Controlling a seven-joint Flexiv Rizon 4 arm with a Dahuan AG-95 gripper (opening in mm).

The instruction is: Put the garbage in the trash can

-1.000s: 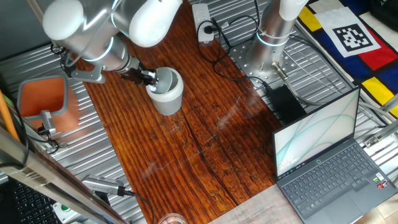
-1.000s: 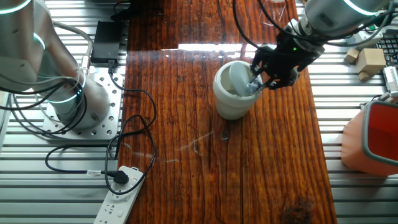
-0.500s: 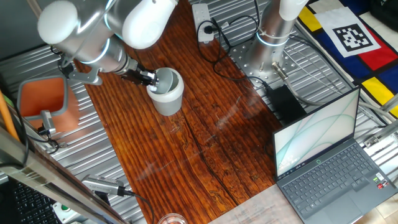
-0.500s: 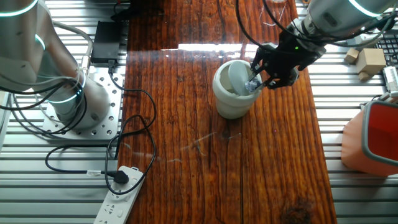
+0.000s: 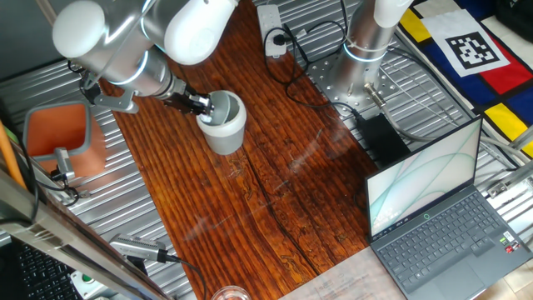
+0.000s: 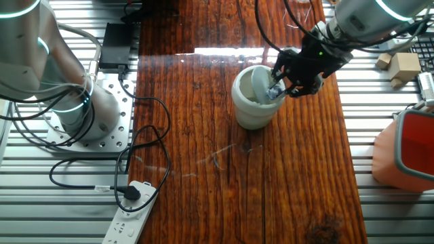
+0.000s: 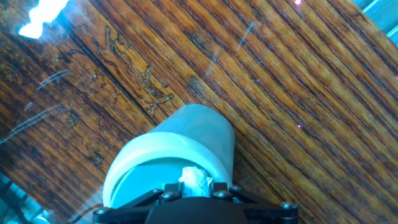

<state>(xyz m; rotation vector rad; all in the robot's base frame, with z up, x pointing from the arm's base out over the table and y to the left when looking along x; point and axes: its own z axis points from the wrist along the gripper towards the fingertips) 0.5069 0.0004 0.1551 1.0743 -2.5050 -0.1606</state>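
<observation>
The trash can (image 5: 223,123) is a pale grey-white round cup standing on the wooden table; it also shows in the other fixed view (image 6: 254,99) and in the hand view (image 7: 171,158). My gripper (image 6: 277,89) hangs over the cup's rim, tilted toward its mouth. It is shut on the garbage (image 7: 195,179), a small crumpled whitish wad with a bluish tint, held between the fingers just above the cup's opening. The wad also shows in the other fixed view (image 6: 274,92). In one fixed view the gripper (image 5: 202,106) sits at the cup's left rim.
An orange square-topped container (image 5: 60,137) stands left of the table. A laptop (image 5: 437,208) sits at the right front. A power strip (image 6: 132,213) and cables lie on the metal frame, beside a second arm's base (image 6: 78,112).
The arm has shifted very slightly over the cup; the wad stays in the shut fingers above the opening.
</observation>
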